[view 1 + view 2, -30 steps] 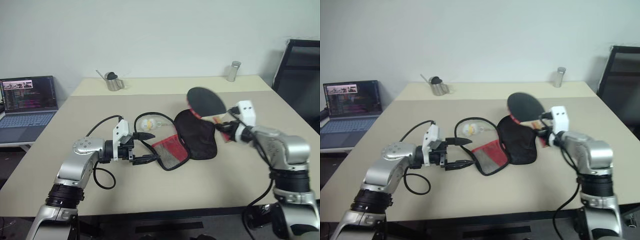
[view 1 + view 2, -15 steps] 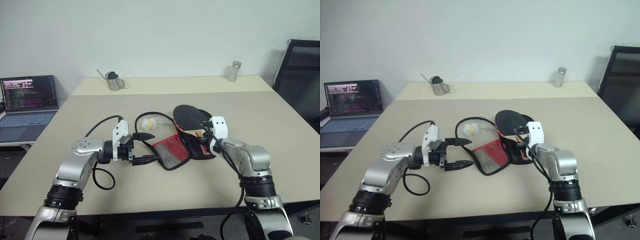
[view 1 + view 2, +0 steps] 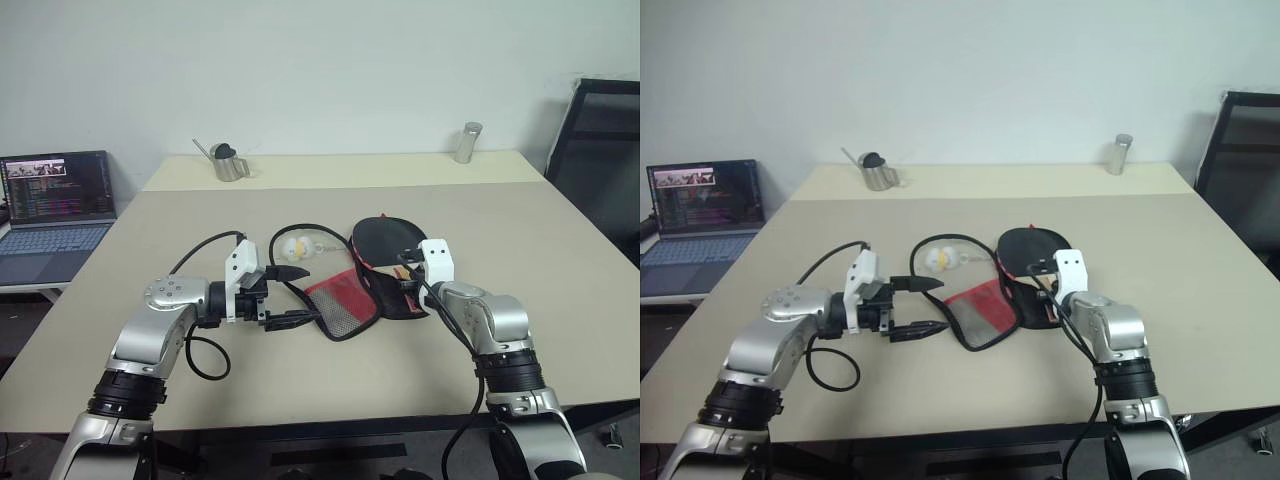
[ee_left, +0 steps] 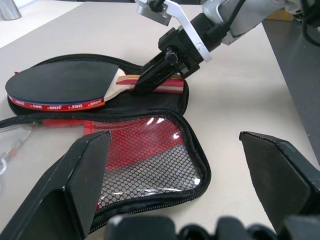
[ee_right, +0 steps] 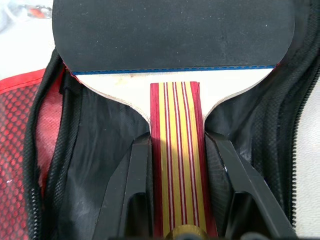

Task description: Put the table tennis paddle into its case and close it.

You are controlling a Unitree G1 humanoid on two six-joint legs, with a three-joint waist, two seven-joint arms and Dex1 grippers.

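Both head views look forward and down across the beige worktop (image 3: 520,330). Each wrist view sits close over the open black-and-red fabric case (image 4: 150,165), sharing the black-faced wooden-handled paddle (image 5: 175,45).

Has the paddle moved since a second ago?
Yes. The paddle, held in the right gripper, came down and toward the robot's left, from above the case to lying on its open half.

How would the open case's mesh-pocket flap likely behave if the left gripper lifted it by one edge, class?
Probably floppy: the flap of the case is thin mesh and fabric lying flat. Likely light, so it may drag or fold rather than hinge cleanly. The open left gripper hangs near its edge.
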